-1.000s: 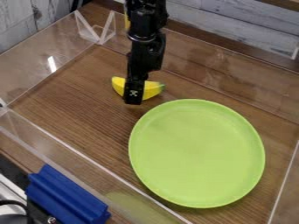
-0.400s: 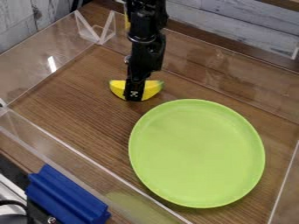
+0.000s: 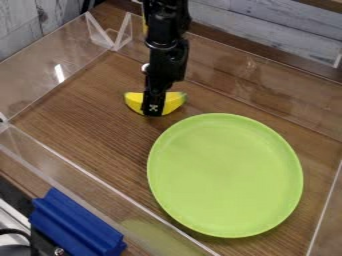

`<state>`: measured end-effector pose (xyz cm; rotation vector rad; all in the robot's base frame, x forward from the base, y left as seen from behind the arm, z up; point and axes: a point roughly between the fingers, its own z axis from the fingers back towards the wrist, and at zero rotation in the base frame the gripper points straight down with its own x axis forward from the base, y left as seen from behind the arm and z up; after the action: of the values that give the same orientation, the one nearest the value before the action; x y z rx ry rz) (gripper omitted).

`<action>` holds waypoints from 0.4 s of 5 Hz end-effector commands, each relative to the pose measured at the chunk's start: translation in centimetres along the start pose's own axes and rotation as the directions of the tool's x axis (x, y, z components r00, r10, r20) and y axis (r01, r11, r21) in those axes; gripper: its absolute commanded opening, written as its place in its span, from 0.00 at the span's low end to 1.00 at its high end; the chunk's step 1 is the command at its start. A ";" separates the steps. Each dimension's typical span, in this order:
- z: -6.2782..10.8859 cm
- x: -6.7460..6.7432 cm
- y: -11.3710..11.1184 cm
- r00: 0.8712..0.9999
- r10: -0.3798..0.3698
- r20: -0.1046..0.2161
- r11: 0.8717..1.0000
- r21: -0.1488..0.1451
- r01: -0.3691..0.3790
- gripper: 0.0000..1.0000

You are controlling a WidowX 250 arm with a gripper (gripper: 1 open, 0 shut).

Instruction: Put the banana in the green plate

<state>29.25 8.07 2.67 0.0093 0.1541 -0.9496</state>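
Brown wood makes up the flat floor of a box with clear, see-through sides, and pale gray wooden boards (image 3: 274, 22) stand behind it. On that brown wood (image 3: 74, 115), toward the back and left of the middle, is a small, curved, smooth yellow toy banana (image 3: 175, 101). One yellow end pokes out on the left and a longer bit shows on the right. The black robot gripper (image 3: 155, 103) comes down from the top, right over the middle of the banana, and hides that part. Its tips are down at the banana, one in front. It looks like it is pinching the banana, but the back tip is hard to see. The banana is sitting low, and I can't tell if it touches the wood.

Near the banana, on the front right side, is a big, round, flat lime-green plastic plate (image 3: 225, 175). Nothing is on it. The banana is outside the plate. Well apart from them, at the front left corner, is a bright blue blocky thing (image 3: 76, 226).
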 end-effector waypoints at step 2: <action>3.3 -0.1 -0.4 0.999 0.029 0.025 0.998 0.049 -0.030 0.00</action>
<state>28.62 7.73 3.87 0.0023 0.1642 -0.9200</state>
